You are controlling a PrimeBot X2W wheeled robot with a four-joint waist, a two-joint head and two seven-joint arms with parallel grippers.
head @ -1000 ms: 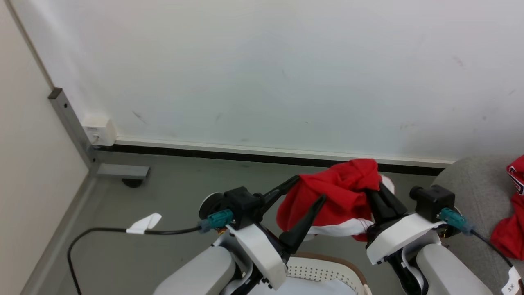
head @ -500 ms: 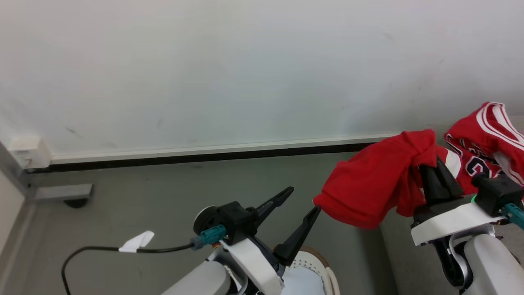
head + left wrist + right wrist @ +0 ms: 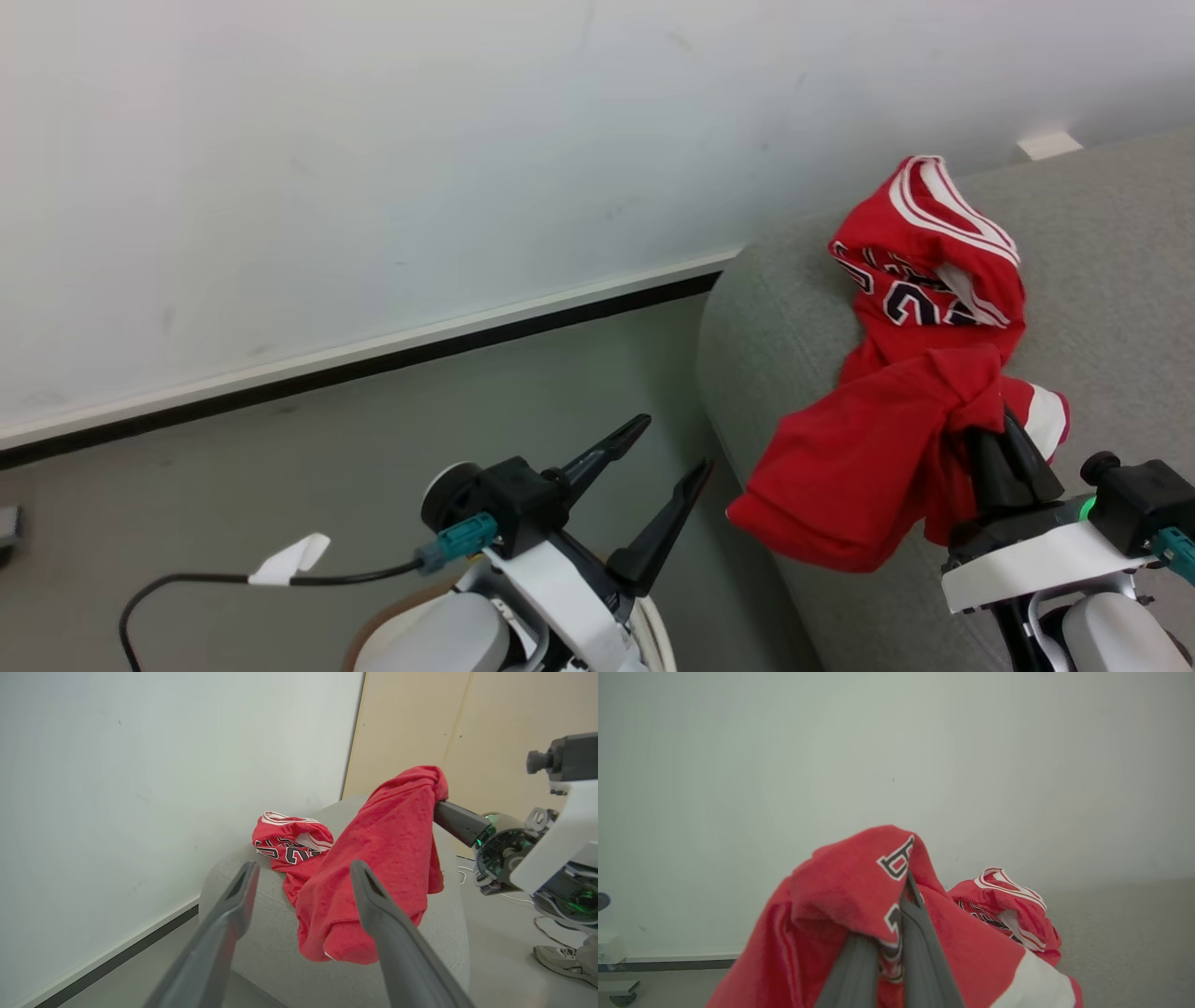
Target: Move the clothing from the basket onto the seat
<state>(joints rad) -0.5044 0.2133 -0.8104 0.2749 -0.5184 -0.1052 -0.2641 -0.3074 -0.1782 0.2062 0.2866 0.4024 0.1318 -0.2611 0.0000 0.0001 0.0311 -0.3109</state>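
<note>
Red cloth is pinched between the fingers of the right gripper and hung over the edge of the grey seat, on which a numbered red garment is laid, while the jaws of the left gripper are spread wide and empty.

Our left gripper sits low and near, left of centre, with its two dark fingers spread wide and empty, pointing up and to the right. Our right gripper, at the right, points upward with its fingers pressed together, pinching a red garment that hangs from them.
</note>
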